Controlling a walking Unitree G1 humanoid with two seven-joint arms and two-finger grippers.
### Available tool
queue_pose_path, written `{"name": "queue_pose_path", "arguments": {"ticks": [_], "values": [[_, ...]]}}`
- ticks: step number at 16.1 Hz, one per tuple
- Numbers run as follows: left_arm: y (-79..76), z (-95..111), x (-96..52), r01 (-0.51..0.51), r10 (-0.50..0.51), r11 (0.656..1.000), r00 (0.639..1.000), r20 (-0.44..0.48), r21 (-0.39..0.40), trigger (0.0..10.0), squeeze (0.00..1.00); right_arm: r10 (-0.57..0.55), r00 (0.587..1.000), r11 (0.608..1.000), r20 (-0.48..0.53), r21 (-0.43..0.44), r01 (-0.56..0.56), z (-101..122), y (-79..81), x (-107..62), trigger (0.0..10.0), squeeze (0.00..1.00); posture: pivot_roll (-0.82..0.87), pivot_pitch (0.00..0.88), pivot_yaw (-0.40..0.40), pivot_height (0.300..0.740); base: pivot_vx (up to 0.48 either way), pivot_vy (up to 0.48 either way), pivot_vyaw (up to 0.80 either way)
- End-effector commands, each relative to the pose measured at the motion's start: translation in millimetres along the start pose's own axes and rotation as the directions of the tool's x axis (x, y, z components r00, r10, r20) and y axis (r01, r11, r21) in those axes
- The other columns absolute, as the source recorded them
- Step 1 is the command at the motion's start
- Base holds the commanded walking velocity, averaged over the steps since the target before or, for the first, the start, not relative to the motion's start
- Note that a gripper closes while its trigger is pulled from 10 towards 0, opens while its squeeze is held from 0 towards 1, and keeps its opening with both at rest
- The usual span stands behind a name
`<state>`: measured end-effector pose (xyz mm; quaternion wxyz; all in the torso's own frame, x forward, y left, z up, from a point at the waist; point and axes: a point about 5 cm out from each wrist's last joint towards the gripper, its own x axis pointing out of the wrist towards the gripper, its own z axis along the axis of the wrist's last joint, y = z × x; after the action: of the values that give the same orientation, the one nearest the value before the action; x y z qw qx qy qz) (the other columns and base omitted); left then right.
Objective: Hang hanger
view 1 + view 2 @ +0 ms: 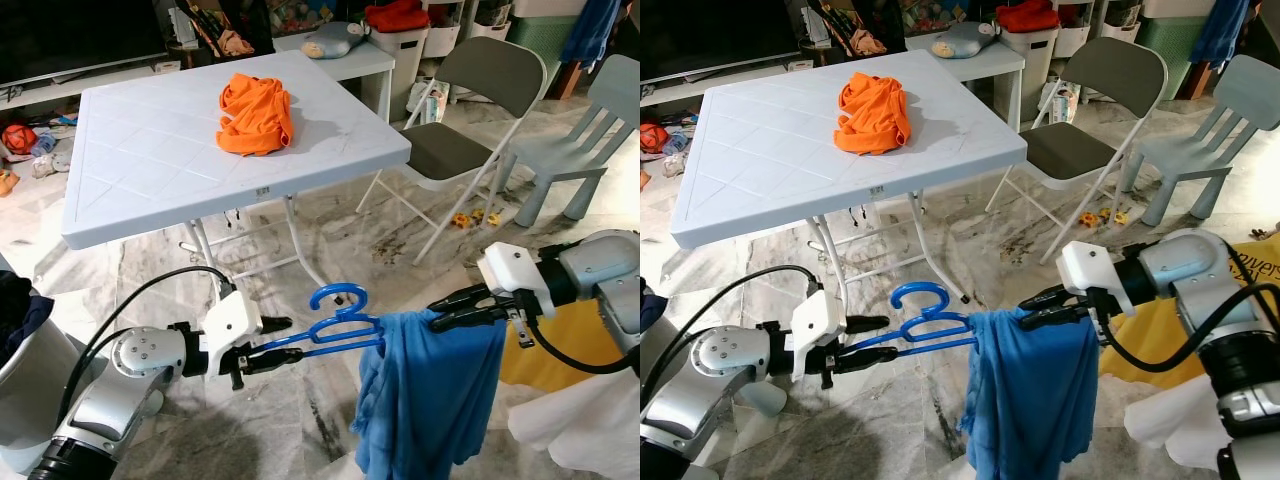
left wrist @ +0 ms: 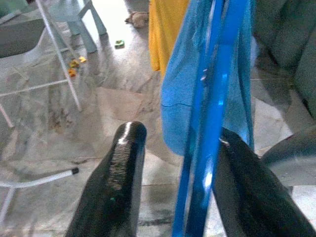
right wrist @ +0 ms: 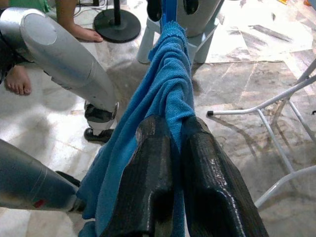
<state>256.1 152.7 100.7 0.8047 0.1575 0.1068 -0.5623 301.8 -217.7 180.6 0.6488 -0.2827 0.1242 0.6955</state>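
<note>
A: Hanger (image 1: 335, 328), blue plastic, was held level in the air between the two grippers, above the floor (image 1: 330, 250), with its hook pointing up just past the left gripper's tips.

B: How did each gripper have it?

A: The left gripper (image 1: 272, 342) had its fingers (image 2: 118, 177) apart around the hanger's bare end; in the left wrist view the blue bars ran against one finger, with a gap to the other. The right gripper (image 1: 450, 306) had its fingers close together, clamped on the blue cloth (image 1: 425, 400) where it bunched over the hanger's far end.

B: And the cloth?

A: It draped straight down from the bar, below and beside the right gripper, well clear of the white surface (image 1: 150, 160) that carried an orange garment (image 1: 256, 112).

B: How would it handle?

A: I'd judge the hanger light and stiff but smooth, so it could slide or twist in a loose hold. The cloth was soft and looked the heavier part, pulling the load toward the right gripper's side. The better hold seemed to be the bare bar near the hook, leaving the hook free to catch a rail. No rail could be made out.
</note>
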Motion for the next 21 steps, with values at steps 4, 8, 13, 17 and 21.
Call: {"name": "queue_pose_path", "arguments": {"ticks": [4, 8, 13, 17, 21], "values": [[-0.3, 0.0, 3.7, 0.029, -0.029, 1.000, 1.000, -0.008, 0.002, 0.0, 0.00, -0.019, 0.999, 0.999, 0.027, -0.045, 0.021, 11.2, -6.6, -4.0, 10.0, 0.00, -0.07, 0.000, 0.065, 0.740, 0.000, 0.000, 0.00], [1.5, 0.0, 3.6, 0.024, -0.024, 1.000, 1.000, -0.001, -0.004, 0.0, 0.00, -0.038, 0.999, 0.998, 0.027, -0.040, 0.040, 10.7, -8.8, -2.6, 10.0, 0.00, -0.08, 0.000, 0.066, 0.740, 0.000, 0.000, 0.00], [2.5, -0.6, 4.8, 0.011, -0.011, 1.000, 1.000, 0.006, -0.016, 0.0, 0.00, -0.057, 0.998, 0.998, 0.030, -0.037, 0.058, 11.3, -12.8, -0.8, 10.0, 0.00, -0.08, 0.000, 0.063, 0.740, 0.000, 0.000, 0.00], [2.7, -0.9, 6.6, -0.005, 0.006, 1.000, 1.000, 0.028, -0.029, 0.0, 0.00, -0.069, 0.997, 0.997, 0.025, -0.034, 0.070, 10.5, -16.0, 0.1, 10.0, 0.00, -0.08, 0.000, 0.056, 0.740, 0.000, 0.000, 0.00], [2.5, -1.8, 8.3, -0.024, 0.026, 0.999, 0.999, 0.044, -0.030, 0.0, 0.00, -0.091, 0.996, 0.995, 0.019, -0.031, 0.092, 10.3, -20.6, 0.7, 10.0, 0.00, -0.08, 0.000, 0.049, 0.740, 0.000, 0.000, 0.00]]}}
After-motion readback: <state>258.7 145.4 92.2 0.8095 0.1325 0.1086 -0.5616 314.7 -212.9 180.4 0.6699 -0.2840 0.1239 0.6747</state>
